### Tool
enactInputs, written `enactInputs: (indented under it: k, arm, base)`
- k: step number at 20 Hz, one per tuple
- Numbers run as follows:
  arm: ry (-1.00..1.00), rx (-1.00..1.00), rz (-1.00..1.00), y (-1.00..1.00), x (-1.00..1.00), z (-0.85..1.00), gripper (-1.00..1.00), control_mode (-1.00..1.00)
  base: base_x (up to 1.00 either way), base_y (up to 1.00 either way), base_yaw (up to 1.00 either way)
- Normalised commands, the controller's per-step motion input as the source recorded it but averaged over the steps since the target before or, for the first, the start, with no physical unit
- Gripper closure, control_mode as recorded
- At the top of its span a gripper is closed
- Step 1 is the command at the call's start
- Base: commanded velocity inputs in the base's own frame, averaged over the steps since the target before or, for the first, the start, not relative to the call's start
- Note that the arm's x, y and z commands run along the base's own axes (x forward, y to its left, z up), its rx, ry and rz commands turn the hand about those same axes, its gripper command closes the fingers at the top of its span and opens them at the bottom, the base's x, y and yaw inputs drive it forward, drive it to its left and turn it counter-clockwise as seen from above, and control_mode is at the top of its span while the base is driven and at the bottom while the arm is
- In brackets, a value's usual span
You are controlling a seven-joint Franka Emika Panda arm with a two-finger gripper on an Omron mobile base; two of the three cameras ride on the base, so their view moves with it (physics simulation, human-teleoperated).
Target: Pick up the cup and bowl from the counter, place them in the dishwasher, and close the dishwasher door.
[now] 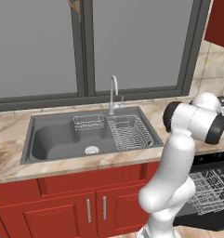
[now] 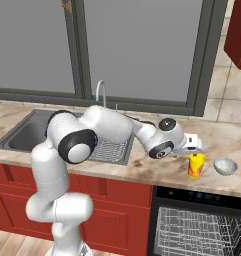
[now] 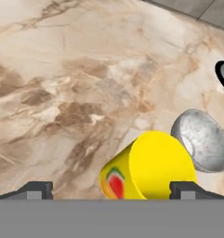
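On the left, the sink [image 2: 27, 132] is set into the counter [image 2: 142, 167], and the arm is reached across it toward the right. The gripper [image 3: 111, 188] is held just above the cup [image 3: 148, 167], with its fingertips [image 3: 36, 189] spread wide and nothing pinched between them. In the hand view the cup is seen off-centre between the tips, close to the right one and well clear of the left. A descent from here could therefore bring the right tip down on the rim or wall instead of past it, and the cup could be tipped or pushed along the smooth stone.

Just to the right, the bowl [image 3: 204, 139] is seen near the cup; whether they touch cannot be told from the hand view, but a gap is shown in the right base view, where the cup [image 2: 195, 166] stands beside the bowl [image 2: 225, 166]. A sideways shove of the cup could knock the bowl toward the counter edge.

Below and right, the dishwasher [image 2: 199, 225] stands open with its rack [image 2: 192, 230] exposed. The door is not clearly seen. A loosely or unevenly gripped cup could be dropped during the carry down to it.
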Motion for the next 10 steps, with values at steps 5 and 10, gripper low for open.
enactInputs:
  k: [5,10]
  arm:
    - [0.00,0.00,0.00,-0.30,0.22,-0.26,-1.00,-1.00]
    - [0.00,0.00,0.00,-0.37,0.20,-0.19,-1.00,-1.00]
  base:
    - [0.00,0.00,0.00]
    - [0.00,0.00,0.00]
